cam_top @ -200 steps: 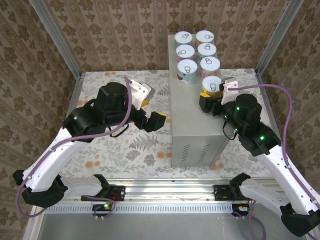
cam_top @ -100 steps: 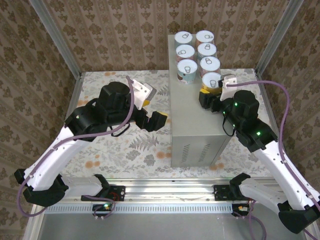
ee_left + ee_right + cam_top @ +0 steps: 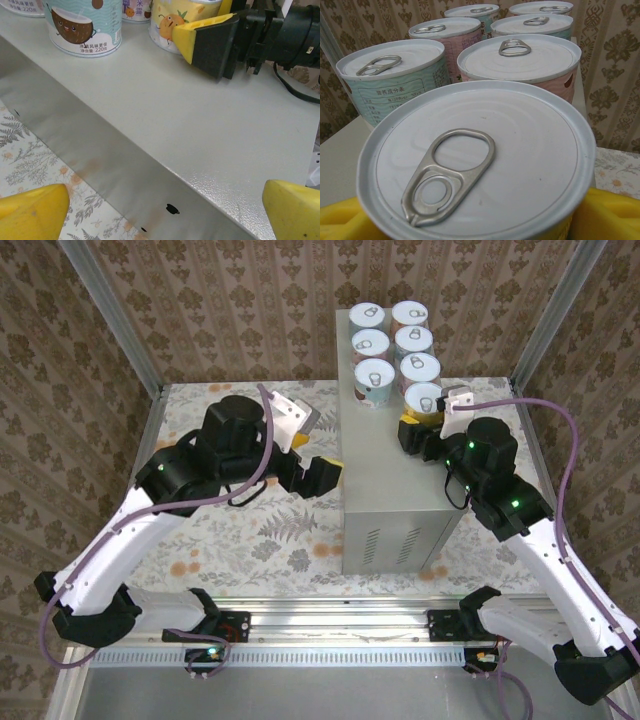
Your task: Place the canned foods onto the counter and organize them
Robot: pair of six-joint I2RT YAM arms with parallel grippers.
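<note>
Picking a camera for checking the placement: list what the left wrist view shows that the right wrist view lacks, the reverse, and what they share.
Left wrist view: the counter's side face, can labels side-on, a finger of the right jaws beside the yellow-labelled can, and the left jaws wide open.
Right wrist view: the cans' lids and pull tabs in two rows, the nearest lid between yellow pads.
Both: the counter's top, the floral floor, the yellow-labelled can, gripped by the right jaws, and the teal can near it.

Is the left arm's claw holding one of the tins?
No, the left gripper is open, yellow fingertips wide apart beside the counter with nothing between them.
</note>
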